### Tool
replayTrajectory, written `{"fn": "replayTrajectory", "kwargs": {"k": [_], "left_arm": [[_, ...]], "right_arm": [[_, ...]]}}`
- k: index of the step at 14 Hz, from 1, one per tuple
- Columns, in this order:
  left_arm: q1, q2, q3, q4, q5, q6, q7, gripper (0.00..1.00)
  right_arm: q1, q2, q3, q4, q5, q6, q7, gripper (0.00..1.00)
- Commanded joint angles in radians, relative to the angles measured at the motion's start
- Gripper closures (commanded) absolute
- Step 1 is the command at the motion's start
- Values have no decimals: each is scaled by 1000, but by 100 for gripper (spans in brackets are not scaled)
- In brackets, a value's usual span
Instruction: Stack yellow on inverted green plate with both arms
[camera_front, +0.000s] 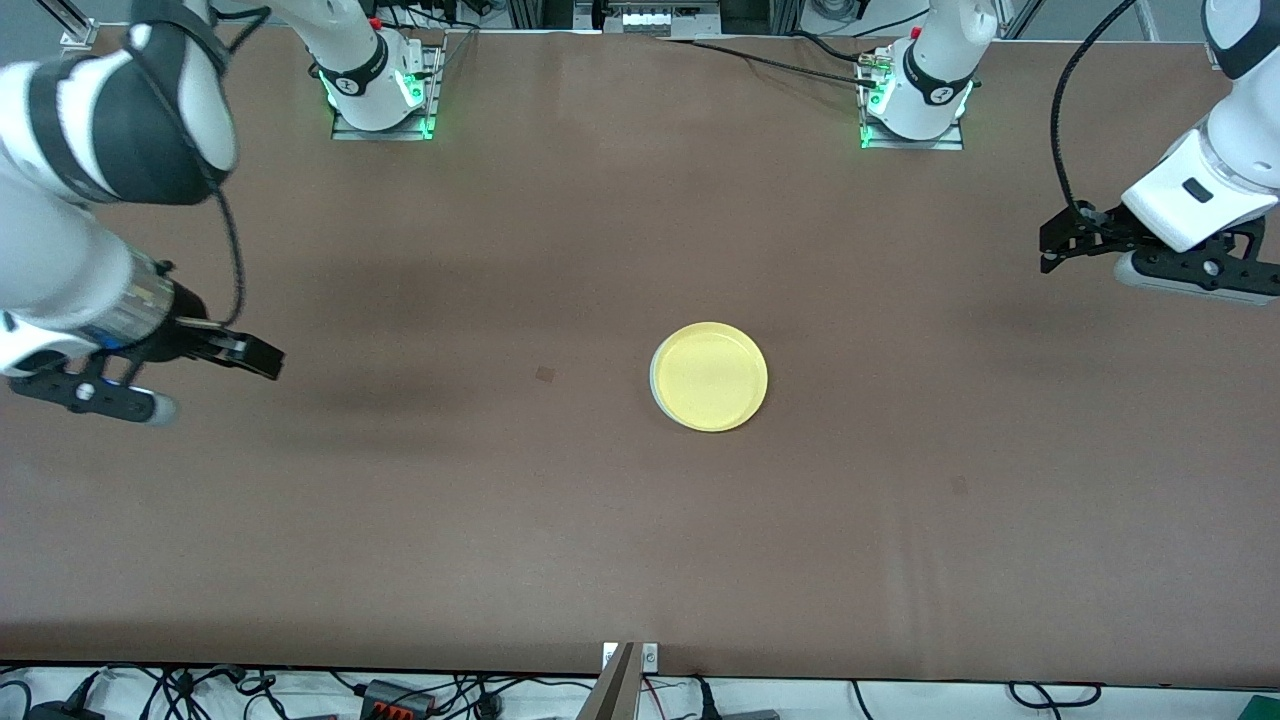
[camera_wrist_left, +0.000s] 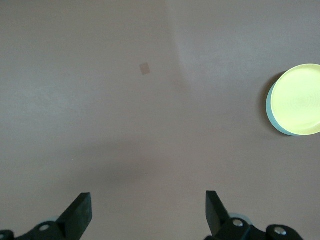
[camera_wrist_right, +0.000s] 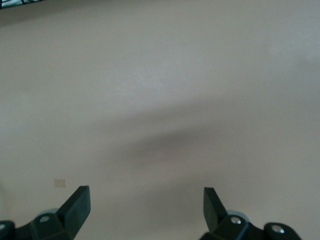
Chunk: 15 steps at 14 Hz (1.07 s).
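Both plates look stacked mid-table: yellow (camera_front: 709, 377) atop green plate (camera_wrist_left: 270, 109). Left gripper (camera_front: 1050, 245) and right gripper (camera_front: 262, 357) hover open, well apart; nothing remains but checking.

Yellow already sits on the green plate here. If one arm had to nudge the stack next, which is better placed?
Neither clearly. The yellow plate rests on the green plate mid-table; left gripper and right gripper hang open at the table's ends. Of the wrist views, only the left shows the stack, so slightly left.
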Motion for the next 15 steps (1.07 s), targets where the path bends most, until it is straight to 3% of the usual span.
{"fn": "replayTrajectory", "kwargs": {"k": [1,6,11,15], "left_arm": [[5,-6,0,25,0,-26,19,0],[5,-3,0,28,-33,-26,19,0],[5,-3,0,28,-33,-29,19,0],[3,-5,-2,29,-33,-34,19,0]], "right_arm": [[-175,-90,197,-82,-70,25,23,0],[-272,-118,219,-89,-79,9,-99,0],[-292,-129,153,-82,-79,-40,-319,0],[-368,-171,211,-99,-76,-29,-308,0]]}}
